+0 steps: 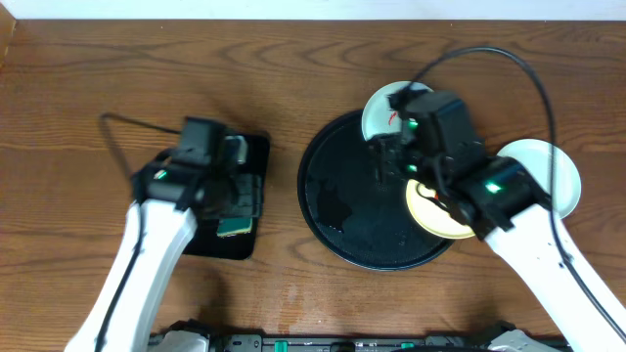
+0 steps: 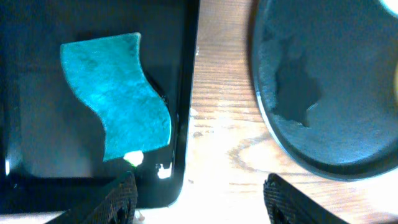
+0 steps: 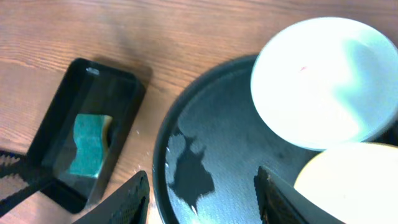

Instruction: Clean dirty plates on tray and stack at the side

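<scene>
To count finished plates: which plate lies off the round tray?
The mint-blue plate on the wood, right of the tray; the smeared mint-blue plate and the yellow plate rest on it.

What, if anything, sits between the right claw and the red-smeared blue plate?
Nothing visible does. The right gripper hangs open over bare floor of the round black tray; the mint plate lies just ahead across the tray's rim, and the yellow plate sits off to one side.
</scene>
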Tool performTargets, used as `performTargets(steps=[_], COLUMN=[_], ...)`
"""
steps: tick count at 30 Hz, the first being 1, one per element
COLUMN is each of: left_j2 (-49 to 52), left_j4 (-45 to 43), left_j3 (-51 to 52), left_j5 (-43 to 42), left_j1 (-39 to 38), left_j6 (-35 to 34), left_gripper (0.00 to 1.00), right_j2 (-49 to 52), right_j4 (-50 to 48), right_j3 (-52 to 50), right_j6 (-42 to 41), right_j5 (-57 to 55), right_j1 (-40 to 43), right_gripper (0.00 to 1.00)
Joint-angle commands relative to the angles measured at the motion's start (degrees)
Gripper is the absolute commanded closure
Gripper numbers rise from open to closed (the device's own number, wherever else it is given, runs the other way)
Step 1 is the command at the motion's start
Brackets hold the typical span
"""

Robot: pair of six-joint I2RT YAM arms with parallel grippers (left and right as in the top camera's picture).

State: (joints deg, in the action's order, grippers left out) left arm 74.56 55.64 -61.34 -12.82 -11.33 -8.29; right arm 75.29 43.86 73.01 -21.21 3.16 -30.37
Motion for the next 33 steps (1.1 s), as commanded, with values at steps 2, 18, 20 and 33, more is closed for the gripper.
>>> performTargets(steps=[2, 18, 20, 33], left_j2=[8.28, 26.36, 27.23, 27.71], left_j4=[-2.71, -11.43, -11.69, -14.01], left_j3=[-1.14, -1.14, -1.14, -0.87], left_j5=[6.03, 4.5, 4.5, 4.28], left_j1=[-2.86, -3.28, -3.28, -4.37], left_j6=[0.57, 0.55, 0.52, -1.42], left_gripper=[0.4, 0.65, 0.71, 0.92], right_j2=[-3.23, -3.26, -3.26, -3.26], right_j4=[4.22, 9.27, 9.22, 9.29], right_j3=[0.15, 0.0, 0.0, 0.0], right_j6=[1.18, 1.57, 1.57, 1.57], right_j5=[0.76, -0.31, -0.31, -0.31], right_j1=[1.14, 1.14, 1.14, 1.14], right_gripper=[0.46, 0.45, 0.45, 0.45])
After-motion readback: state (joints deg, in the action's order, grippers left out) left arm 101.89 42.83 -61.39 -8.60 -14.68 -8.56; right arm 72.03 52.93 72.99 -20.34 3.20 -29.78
